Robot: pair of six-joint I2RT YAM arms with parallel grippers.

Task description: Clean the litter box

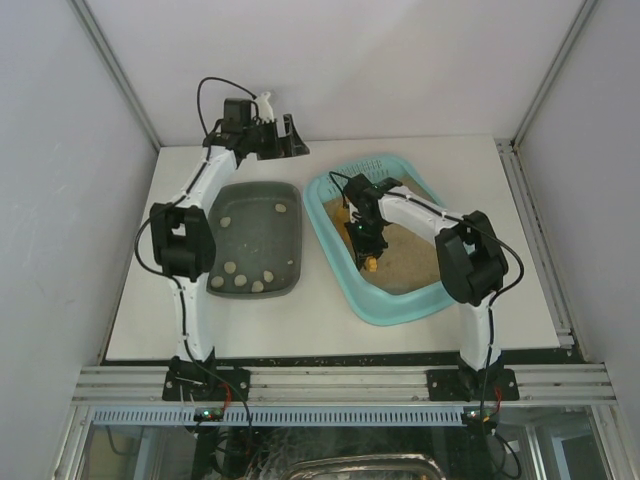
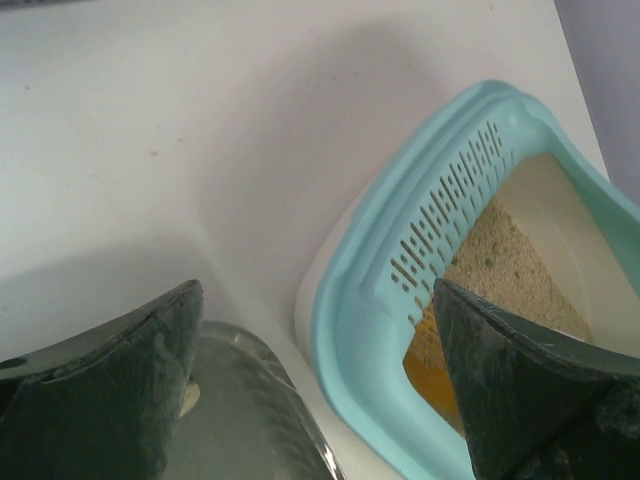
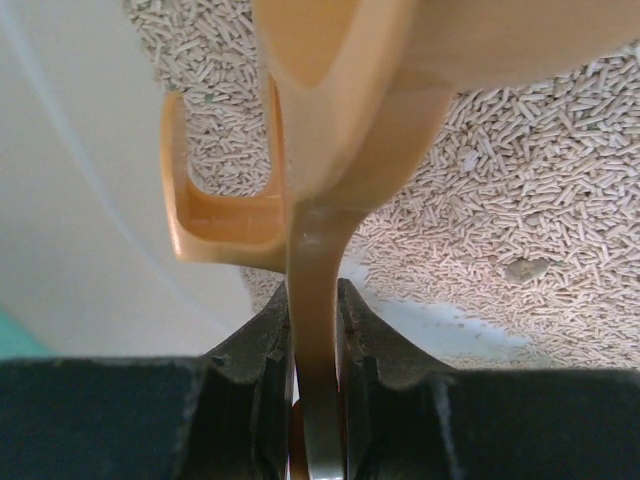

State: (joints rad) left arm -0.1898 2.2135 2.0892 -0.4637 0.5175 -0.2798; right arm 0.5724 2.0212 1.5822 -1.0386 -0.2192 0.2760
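The light-turquoise litter box (image 1: 395,312) lies right of centre, holding beige pellet litter (image 3: 520,180). My right gripper (image 1: 366,245) reaches down into it and is shut on the handle of an orange scoop (image 3: 330,120), whose head hangs just above the litter. One small greyish clump (image 3: 527,268) lies on the pellets beside a bare patch of floor (image 3: 440,325). My left gripper (image 1: 290,135) hovers open and empty at the table's back. In its wrist view, the left gripper (image 2: 315,290) looks down on the litter box's slotted rim (image 2: 370,300).
A dark grey-green tray (image 1: 255,215) sits left of the litter box with several pale lumps in it. Its corner (image 2: 250,400) shows under the left fingers. A narrow strip of white table separates the two trays. Enclosure walls stand on three sides.
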